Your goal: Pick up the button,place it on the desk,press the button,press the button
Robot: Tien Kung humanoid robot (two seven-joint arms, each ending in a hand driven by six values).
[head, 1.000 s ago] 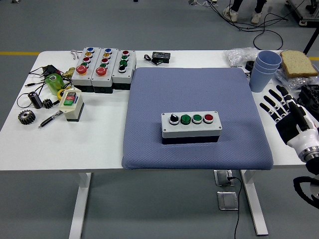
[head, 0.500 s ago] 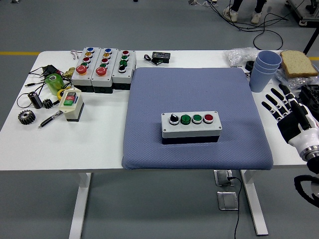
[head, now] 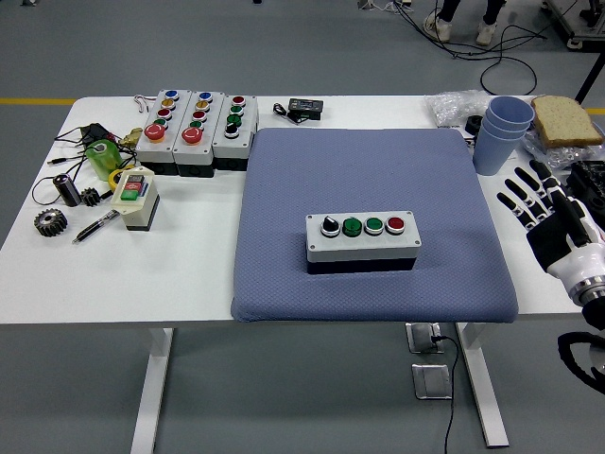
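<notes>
The right hand [head: 546, 213] hovers at the surface's [head: 189, 274] right edge, fingers spread, holding nothing. Well to its left, the four-button control box [head: 363, 241] sits on the blue mat [head: 369, 170], bare mat all round. Just beyond the hand stand stacked blue cups [head: 501, 132].

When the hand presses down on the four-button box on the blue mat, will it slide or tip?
The button box is long, low and flat-based, so tipping looks unlikely. It sits on the textured blue mat, which probably grips it against sliding. The buttons face upward, so a downward press should mostly push it into the mat.
</notes>
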